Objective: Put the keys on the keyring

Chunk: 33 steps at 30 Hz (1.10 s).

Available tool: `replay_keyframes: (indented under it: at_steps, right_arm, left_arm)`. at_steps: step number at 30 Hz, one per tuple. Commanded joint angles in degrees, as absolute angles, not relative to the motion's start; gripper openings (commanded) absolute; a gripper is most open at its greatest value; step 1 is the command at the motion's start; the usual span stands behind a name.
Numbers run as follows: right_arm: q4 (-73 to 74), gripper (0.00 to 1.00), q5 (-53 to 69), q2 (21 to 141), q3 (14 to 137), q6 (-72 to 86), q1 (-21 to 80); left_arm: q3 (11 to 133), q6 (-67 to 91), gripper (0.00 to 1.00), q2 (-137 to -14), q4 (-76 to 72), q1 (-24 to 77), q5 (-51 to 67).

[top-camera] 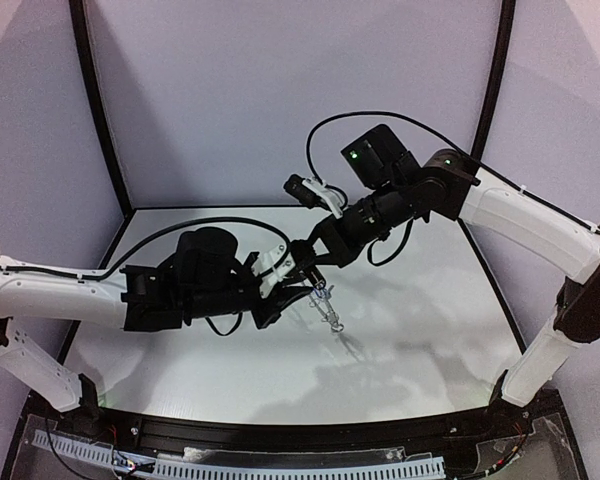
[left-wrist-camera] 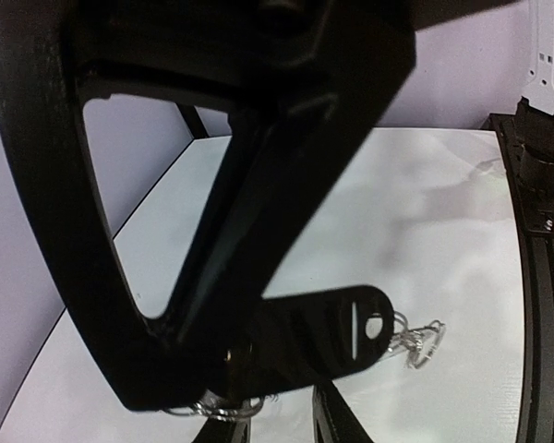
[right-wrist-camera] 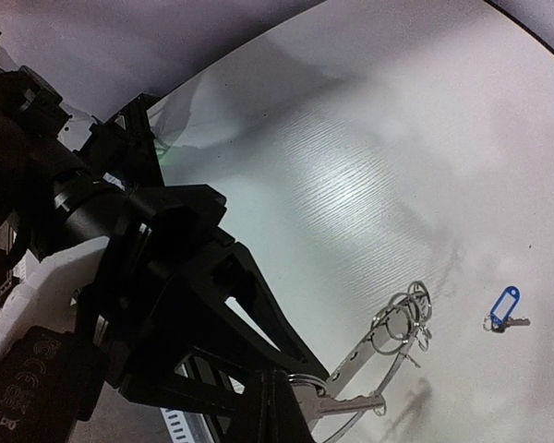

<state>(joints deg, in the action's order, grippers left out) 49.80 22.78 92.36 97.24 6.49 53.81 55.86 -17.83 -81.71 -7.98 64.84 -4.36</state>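
Well, my left pincer (top-camera: 284,274) and right pincer (top-camera: 313,265) meet above the table (top-camera: 440,340), the keyring (top-camera: 326,306) dangling beneath them; which of them is pinching it, I cannot tell. The blue-tagged key (right-wrist-camera: 504,306) lies on the table, well apart.

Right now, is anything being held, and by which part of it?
The keyring is held, with jaws closed on the silver metal, but which gripper's they are, I cannot tell.

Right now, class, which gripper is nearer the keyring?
I cannot tell. The two grippers meet right at the keyring, and which of them is pinching it is not clear. The left gripper hangs just to the left of it, close.
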Motion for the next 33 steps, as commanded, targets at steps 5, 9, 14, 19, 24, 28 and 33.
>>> replay_keyframes:
  at_steps: [5,9,14,19,24,28,33]
  right_arm:
    - [47.46,0.0,22.62,92.21,96.22,7.47,53.69]
    - [47.31,0.0,22.32,92.38,95.88,7.45,53.7]
    - [47.16,0.0,22.54,92.49,95.4,6.91,53.67]
    - [47.05,0.0,22.82,92.32,94.76,6.33,53.86]
    - [46.79,0.0,22.93,92.23,94.36,6.28,54.53]
    - [46.83,0.0,22.41,92.22,94.25,6.34,55.03]
    - [46.76,0.0,20.66,91.46,93.92,6.82,55.18]
  left_arm:
    - [57.73,-17.67,0.27,-82.17,-12.56,64.87,-5.45]
    - [57.6,-17.27,0.27,-81.68,-12.93,64.89,-5.86]
    - [57.99,-16.15,0.27,-81.38,-12.66,64.9,-7.27]
    - [58.09,-14.92,0.27,-80.92,-12.62,64.89,-8.53]
    - [58.5,-13.54,0.25,-80.74,-12.28,64.88,-9.05]
    - [59.09,-12.93,0.04,-80.89,-11.08,64.91,-9.87]
    - [59.13,-13.4,0.01,-80.71,-8.45,64.9,-9.82]
